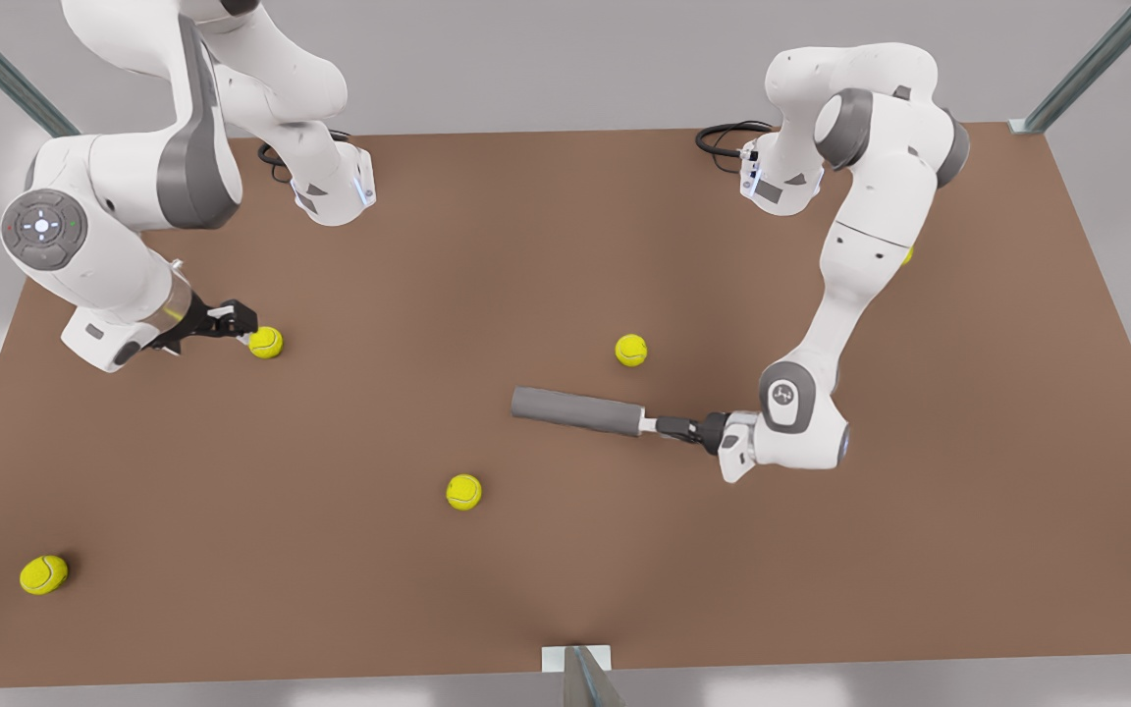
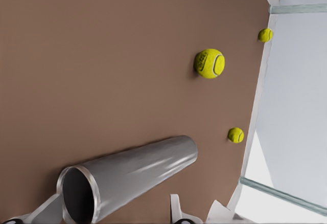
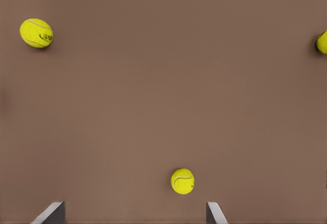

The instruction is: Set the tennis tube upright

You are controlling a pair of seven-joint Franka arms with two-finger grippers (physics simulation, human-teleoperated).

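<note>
The tennis tube [image 1: 575, 410] is a dark-grey cylinder lying on its side on the brown table [image 1: 487, 245], right of centre in the front view. Its lighter-rimmed open end [image 2: 77, 196] points at my left gripper [image 1: 661, 426]. That gripper is low over the table on the front view's right and open. The rim end lies between its fingers [image 2: 176, 211], closer to one of them. My right gripper [image 1: 237, 319] waits at the front view's left, open, with a yellow tennis ball [image 1: 265, 342] just beyond its fingertips [image 3: 214, 213].
More tennis balls lie loose on the table: one just behind the tube [image 1: 630, 351], one in front of it [image 1: 463, 492], one at the near left corner [image 1: 43, 574]. Metal frame posts stand at the table's corners and at the front edge [image 1: 580, 678].
</note>
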